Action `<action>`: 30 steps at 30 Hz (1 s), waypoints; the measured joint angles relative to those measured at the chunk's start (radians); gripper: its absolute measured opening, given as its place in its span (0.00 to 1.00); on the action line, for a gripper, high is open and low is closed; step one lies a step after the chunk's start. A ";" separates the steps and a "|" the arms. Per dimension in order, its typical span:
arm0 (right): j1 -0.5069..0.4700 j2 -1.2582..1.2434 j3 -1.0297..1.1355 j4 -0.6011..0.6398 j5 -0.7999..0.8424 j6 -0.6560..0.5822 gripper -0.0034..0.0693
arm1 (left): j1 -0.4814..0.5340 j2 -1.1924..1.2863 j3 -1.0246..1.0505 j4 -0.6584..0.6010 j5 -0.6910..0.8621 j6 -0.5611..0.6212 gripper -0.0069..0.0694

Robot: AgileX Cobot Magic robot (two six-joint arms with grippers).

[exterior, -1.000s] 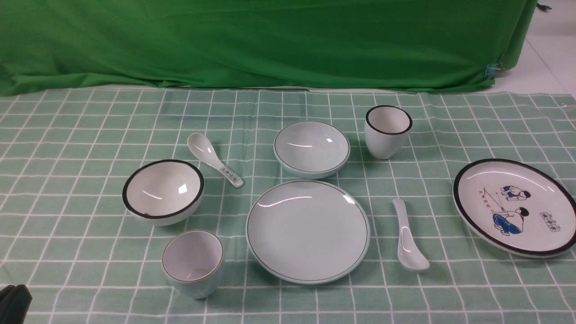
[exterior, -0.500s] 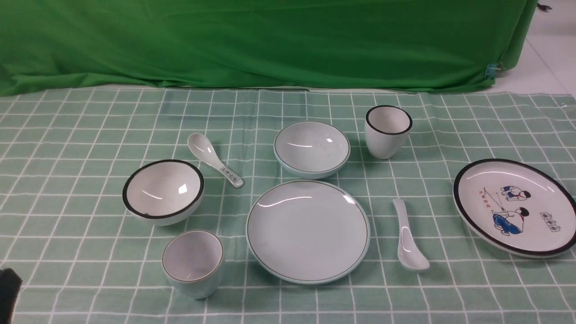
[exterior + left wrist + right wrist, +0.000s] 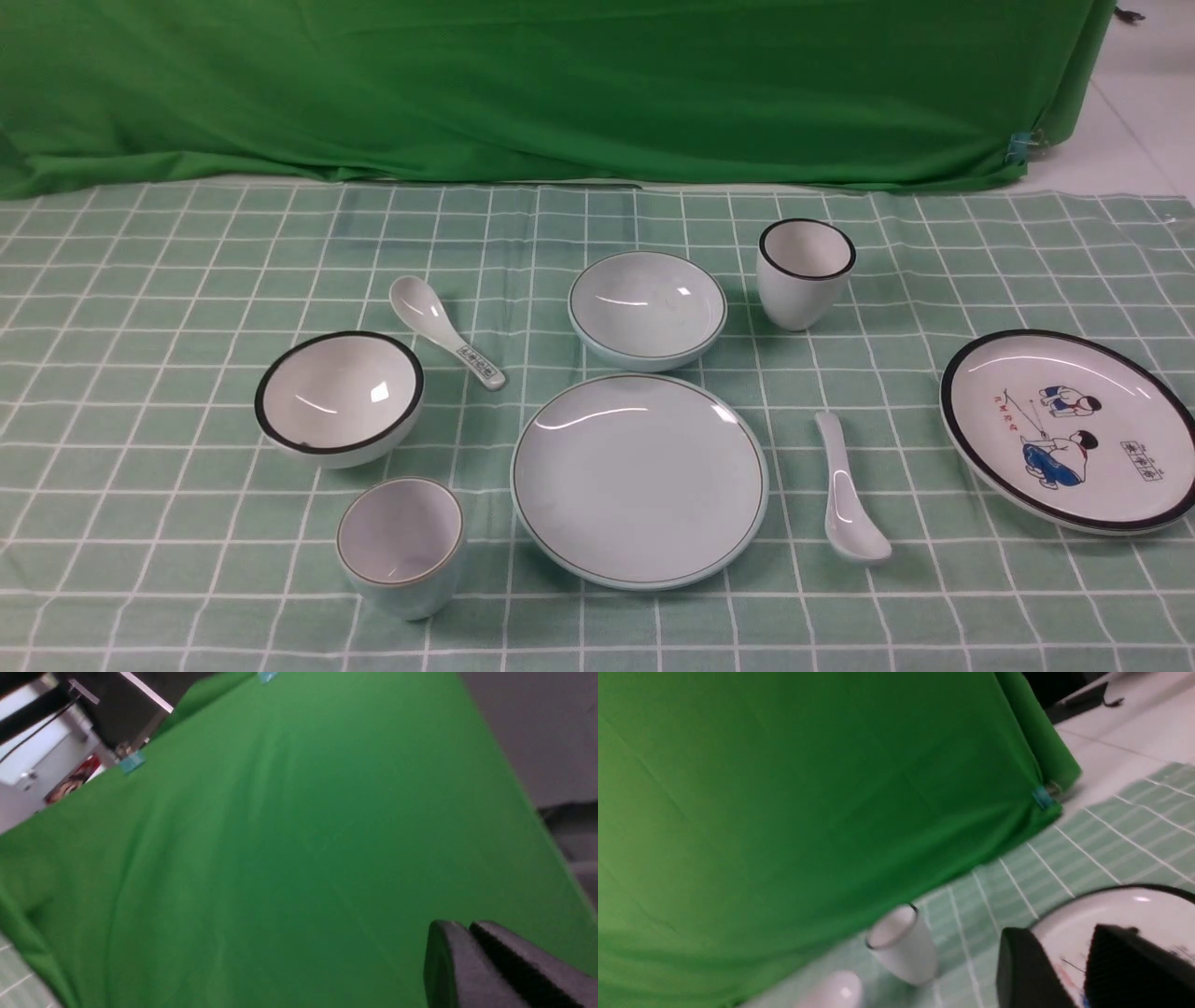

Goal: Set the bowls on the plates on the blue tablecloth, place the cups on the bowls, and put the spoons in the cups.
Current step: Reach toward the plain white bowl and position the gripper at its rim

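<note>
My left fingers (image 3: 448, 961), pressed together, have drawn back out of the front view. My right fingers (image 3: 1022, 970) hang spread, seemingly near the cartoon plate (image 3: 1078, 914). The black-rimmed bowl (image 3: 338, 397) and pale-blue bowl (image 3: 647, 308) sit on the blue tablecloth (image 3: 140, 280), nothing stacked yet.

Characters on cartoon plate (image 3: 1111, 373), spoon handle (image 3: 474, 360): too small, unreadable.

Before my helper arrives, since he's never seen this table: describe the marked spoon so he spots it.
On the checked tablecloth, find the black-rimmed bowl at left. The marked spoon lies just behind it to the right. Unlike the plain spoon right of the pale-blue plate, its handle bears a dark mark.
</note>
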 joint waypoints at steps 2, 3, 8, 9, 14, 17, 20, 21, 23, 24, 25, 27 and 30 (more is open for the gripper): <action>0.000 0.000 0.000 0.002 -0.031 0.014 0.38 | 0.000 0.018 -0.069 0.025 0.027 -0.007 0.11; 0.000 0.000 0.000 0.005 -0.042 0.015 0.38 | 0.000 0.044 -0.118 0.049 0.058 -0.009 0.11; 0.000 0.001 0.000 0.010 -0.124 0.035 0.38 | 0.000 0.325 -0.535 0.217 0.526 -0.004 0.11; 0.000 0.000 -0.001 0.010 -0.137 0.053 0.38 | 0.000 0.402 -0.603 0.235 0.626 0.021 0.11; 0.058 0.021 -0.153 -0.146 0.088 0.075 0.26 | 0.000 0.740 -0.884 0.200 1.083 0.252 0.11; 0.168 0.139 -0.405 -0.228 0.409 -0.024 0.11 | 0.000 1.020 -1.040 0.078 1.311 0.476 0.11; 0.302 0.328 -0.625 -0.248 0.793 -0.144 0.08 | -0.043 1.252 -1.130 0.026 1.369 0.574 0.10; 0.338 0.380 -0.671 -0.249 0.859 -0.164 0.08 | -0.066 1.284 -1.152 0.043 1.368 0.577 0.10; 0.399 0.480 -0.742 -0.251 1.023 -0.197 0.08 | -0.117 1.360 -1.193 0.091 1.367 0.561 0.09; 0.442 0.526 -0.768 -0.253 1.091 -0.208 0.08 | -0.156 1.405 -1.224 0.135 1.367 0.527 0.09; 0.467 0.559 -0.788 -0.255 1.146 -0.219 0.08 | -0.187 1.441 -1.251 0.172 1.369 0.497 0.09; 0.556 0.670 -0.815 -0.269 1.225 -0.233 0.08 | -0.263 1.540 -1.347 0.257 1.393 0.435 0.09; 0.644 0.742 -0.819 -0.284 1.233 -0.242 0.08 | -0.321 1.682 -1.487 0.308 1.461 0.396 0.09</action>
